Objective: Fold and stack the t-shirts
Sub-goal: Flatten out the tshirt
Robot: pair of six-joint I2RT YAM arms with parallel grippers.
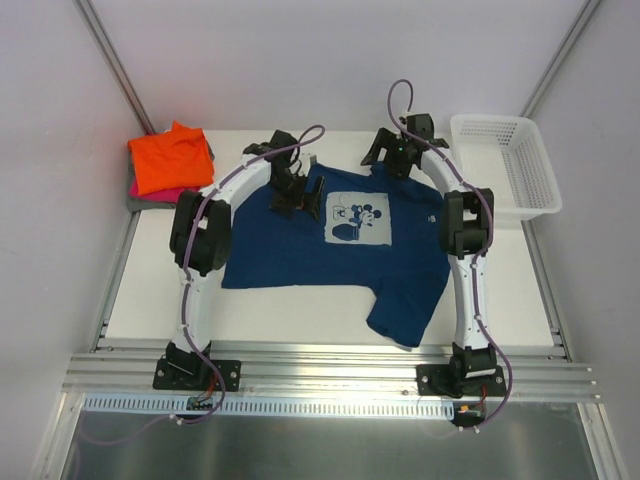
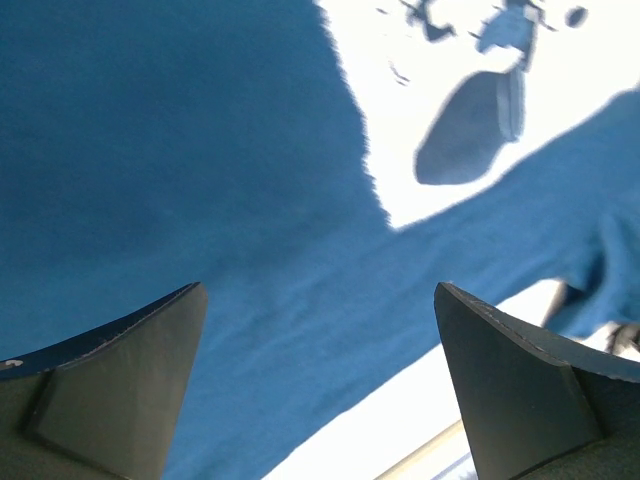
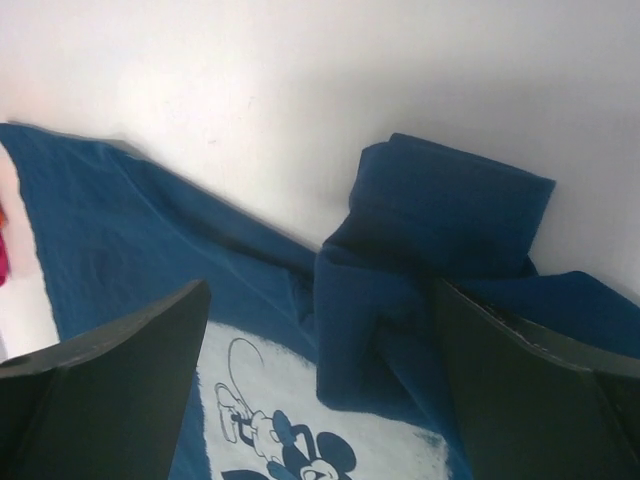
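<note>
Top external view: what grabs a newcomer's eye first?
The navy t-shirt, spread print-up in the middle of the view, with one sleeve bunched at its far edge. Next, the bright orange tee topping a folded stack at far left, and the white basket at far right.

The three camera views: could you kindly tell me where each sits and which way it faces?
Top external: above and behind the arms, looking down at the blue t-shirt; both arms show.
Left wrist: on the left arm, facing the shirt; open left gripper shows.
Right wrist: likewise, open right gripper over a bunched fold.
All share the mouse print.
</note>
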